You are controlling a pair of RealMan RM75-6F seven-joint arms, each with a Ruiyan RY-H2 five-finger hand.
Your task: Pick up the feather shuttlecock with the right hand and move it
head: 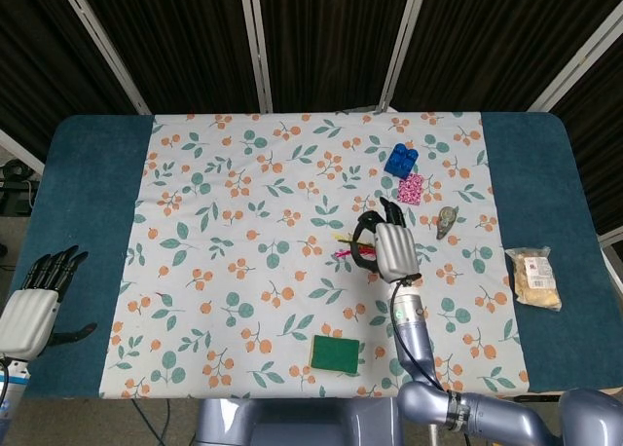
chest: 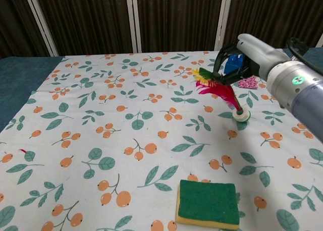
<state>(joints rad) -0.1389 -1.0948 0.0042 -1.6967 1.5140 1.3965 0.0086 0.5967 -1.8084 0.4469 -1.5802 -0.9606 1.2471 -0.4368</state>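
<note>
The feather shuttlecock [chest: 219, 92] has red, yellow and green feathers and a white and green base [chest: 242, 115]. My right hand [chest: 247, 54] grips it by the feathers, and it hangs tilted with the base lowest. I cannot tell whether the base clears the cloth. In the head view the right hand [head: 394, 246] is right of the table's middle, with feather tips [head: 343, 245] sticking out to its left. My left hand [head: 34, 305] hangs open and holds nothing, over the table's left edge near the front corner.
A green and yellow sponge [chest: 208, 203] lies near the front edge. Behind the right hand are a blue brick [head: 400, 160] and a pink patterned piece [head: 412, 187]. A small grey object [head: 448, 222] and a snack bag [head: 536, 278] lie to the right.
</note>
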